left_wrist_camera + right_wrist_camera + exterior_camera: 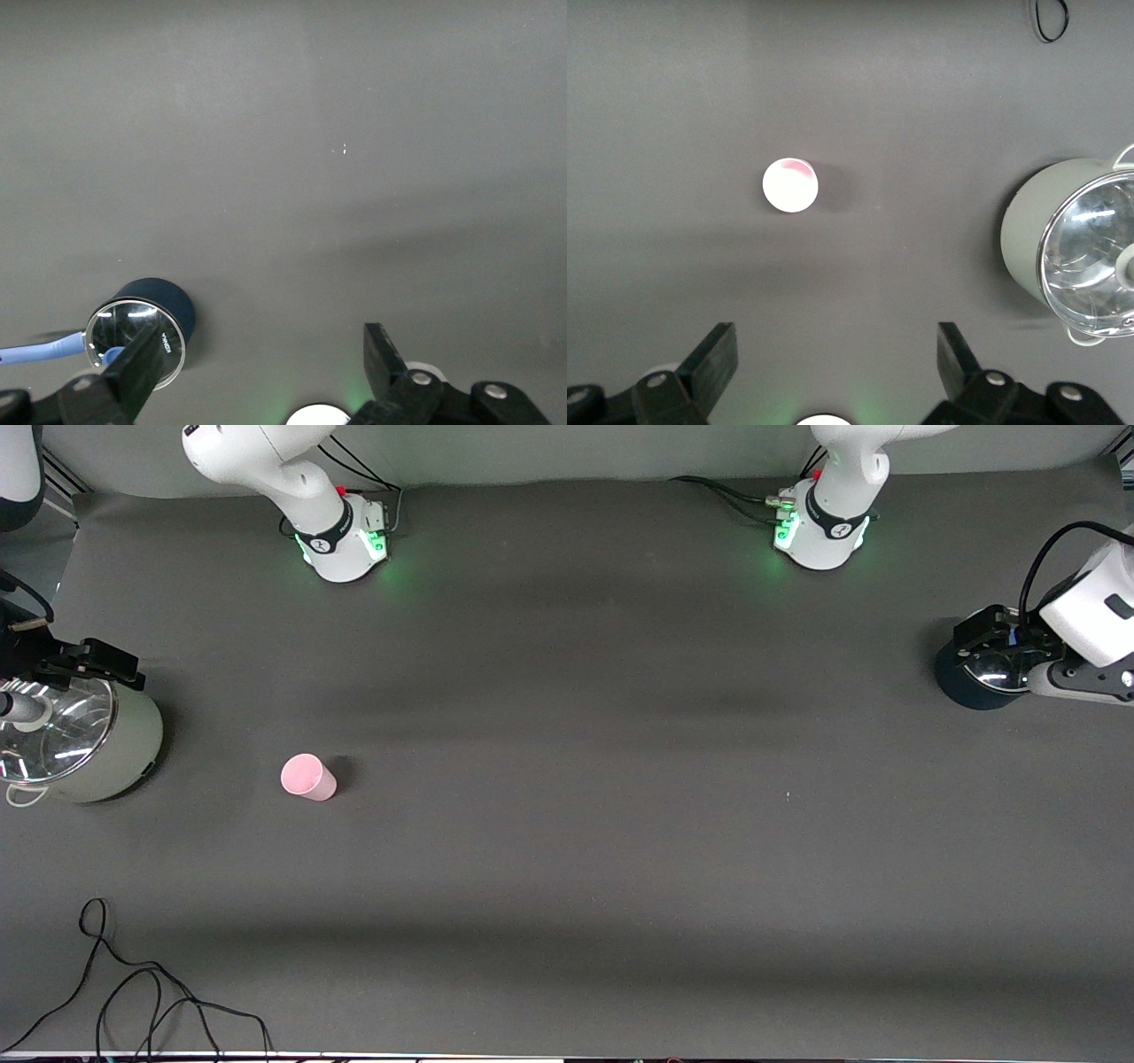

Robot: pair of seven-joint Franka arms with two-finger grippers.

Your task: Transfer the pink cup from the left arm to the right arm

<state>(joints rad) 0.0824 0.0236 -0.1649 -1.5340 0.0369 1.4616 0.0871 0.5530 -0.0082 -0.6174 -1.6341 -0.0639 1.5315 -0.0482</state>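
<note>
A: Where is the small smooth pale-pink tapered cup found?

B: Upright on the dark matte surface, near the grey-green glass-lidded pot; untouched.

A: Grippers?

B: Left gripper and right gripper are held spread, empty, high over the surface.

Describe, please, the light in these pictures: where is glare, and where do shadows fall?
Front view: green glow at both arm bases, soft dark bands across the table, a small shadow beside the pink cup. Right wrist view: the cup looks washed out to near white, and glare streaks the pale pot's glass lid. Left wrist view: reflections on the dark pot's lid.
</note>
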